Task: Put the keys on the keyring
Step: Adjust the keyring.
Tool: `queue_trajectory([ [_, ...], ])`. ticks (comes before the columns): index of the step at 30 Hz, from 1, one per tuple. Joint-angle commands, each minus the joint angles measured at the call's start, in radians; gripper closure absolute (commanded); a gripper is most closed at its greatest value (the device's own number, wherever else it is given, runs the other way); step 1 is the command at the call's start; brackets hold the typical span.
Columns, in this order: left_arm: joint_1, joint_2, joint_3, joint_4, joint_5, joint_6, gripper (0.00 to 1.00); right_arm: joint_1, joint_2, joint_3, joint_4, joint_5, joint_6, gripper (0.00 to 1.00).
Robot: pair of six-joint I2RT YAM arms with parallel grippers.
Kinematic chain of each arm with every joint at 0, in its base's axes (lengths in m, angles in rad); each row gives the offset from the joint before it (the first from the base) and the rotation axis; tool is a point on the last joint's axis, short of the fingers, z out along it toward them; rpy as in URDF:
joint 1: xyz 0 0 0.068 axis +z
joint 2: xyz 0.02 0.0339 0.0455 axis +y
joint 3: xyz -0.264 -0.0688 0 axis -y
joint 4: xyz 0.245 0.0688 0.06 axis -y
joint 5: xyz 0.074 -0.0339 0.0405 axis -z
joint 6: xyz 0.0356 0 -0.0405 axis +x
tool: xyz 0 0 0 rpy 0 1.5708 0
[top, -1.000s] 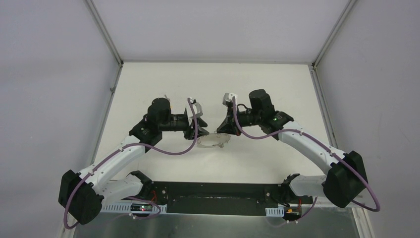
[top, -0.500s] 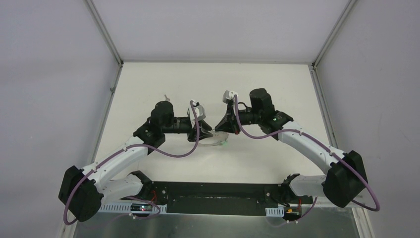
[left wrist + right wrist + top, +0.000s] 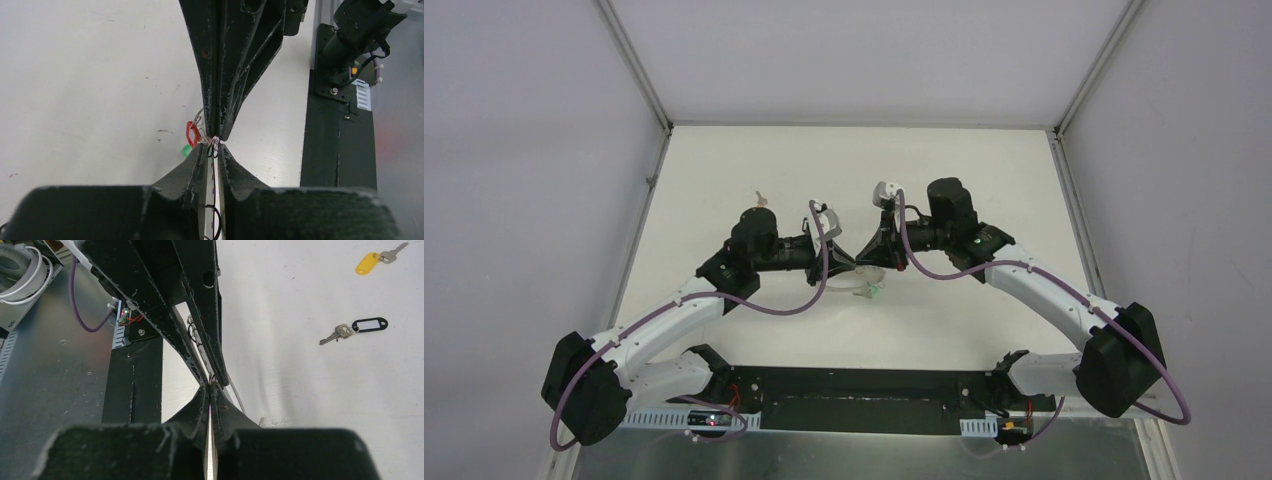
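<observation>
My left gripper (image 3: 848, 270) and right gripper (image 3: 867, 263) meet tip to tip over the table's middle. Both are shut on the keyring (image 3: 854, 289), a thin silvery loop hanging just below them. In the left wrist view my left gripper (image 3: 213, 150) pinches its thin wire (image 3: 213, 175), with a green tag (image 3: 186, 150) and a red loop (image 3: 191, 134) beside the tips. In the right wrist view my right gripper (image 3: 210, 388) pinches the wire (image 3: 235, 395). The green-tagged key (image 3: 876, 291) hangs at the loop. The black-tagged key (image 3: 356, 328) and yellow-tagged key (image 3: 372, 261) lie on the table.
The yellow-tagged key (image 3: 761, 198) lies behind the left arm in the top view. A black base plate (image 3: 864, 385) runs along the near edge. White walls close in the table (image 3: 984, 180) on three sides.
My left arm has moved slightly right and closer to the right gripper. The green tag has come into view under the grippers.
</observation>
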Motion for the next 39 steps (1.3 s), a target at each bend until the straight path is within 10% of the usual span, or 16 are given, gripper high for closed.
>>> queue_trajectory([
  [1,-0.01,-0.007,0.001,0.061,-0.018,-0.022,0.93,0.007,-0.01,0.014,0.074,-0.034,0.003,1.0],
  [9,-0.009,-0.019,0.002,0.062,-0.047,-0.068,1.0,0.008,-0.012,0.018,0.074,-0.01,0.018,1.0],
  [17,-0.009,-0.133,-0.065,0.13,-0.137,-0.147,1.0,0.007,-0.129,-0.064,0.173,0.102,0.064,0.4],
  [21,-0.009,-0.181,-0.094,0.208,-0.13,-0.181,1.0,0.007,-0.222,-0.145,0.252,0.143,0.088,0.27],
  [39,-0.009,-0.195,-0.134,0.469,-0.072,-0.275,1.0,0.013,-0.2,-0.171,0.528,-0.025,0.192,0.48],
])
